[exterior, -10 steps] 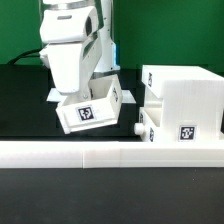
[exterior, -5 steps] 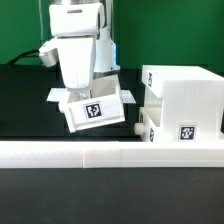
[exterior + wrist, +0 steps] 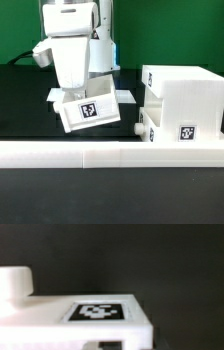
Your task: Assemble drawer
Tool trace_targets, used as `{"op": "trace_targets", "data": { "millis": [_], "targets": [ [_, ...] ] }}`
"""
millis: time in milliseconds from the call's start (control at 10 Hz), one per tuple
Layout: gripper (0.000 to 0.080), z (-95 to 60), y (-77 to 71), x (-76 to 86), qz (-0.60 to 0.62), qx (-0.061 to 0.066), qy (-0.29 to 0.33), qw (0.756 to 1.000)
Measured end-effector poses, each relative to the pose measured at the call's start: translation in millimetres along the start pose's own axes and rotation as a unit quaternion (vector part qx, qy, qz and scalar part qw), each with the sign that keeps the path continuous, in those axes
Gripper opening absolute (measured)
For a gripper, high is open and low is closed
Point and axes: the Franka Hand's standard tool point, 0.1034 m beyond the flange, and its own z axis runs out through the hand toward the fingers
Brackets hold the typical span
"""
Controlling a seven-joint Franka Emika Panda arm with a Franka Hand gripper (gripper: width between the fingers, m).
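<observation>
**Exterior view: box drawn back from the casing**

The gripper point(image 3: 83, 88) is judged closed on the small box point(image 3: 90, 108), which hangs tilted directly beneath it, though the fingertips are hidden. Since half a second ago the box has been pulled slightly away from the casing point(image 3: 185, 95) beside it, still tilted about as much, so insertion is not yet begun. Neither part's contents can be seen.

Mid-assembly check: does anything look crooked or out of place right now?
Yes. The small drawer box under the arm is askew: its marker face is clearly tilted, while the cube-shaped casing to the exterior view's right stands square. The box is not lined up with it. No damage or loose bits show.
</observation>
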Motion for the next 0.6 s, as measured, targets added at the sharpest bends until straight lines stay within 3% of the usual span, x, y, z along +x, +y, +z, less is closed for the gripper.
{"op": "trace_targets", "data": {
  "millis": [300,600],
  "targets": [
    [0.0047,0.4,0.1,7.5,0.011,0.001,-0.022,1.0],
    [0.0047,0.1,-2.1,27.6,-0.014,0.003,-0.102,0.995]
  ]
}}
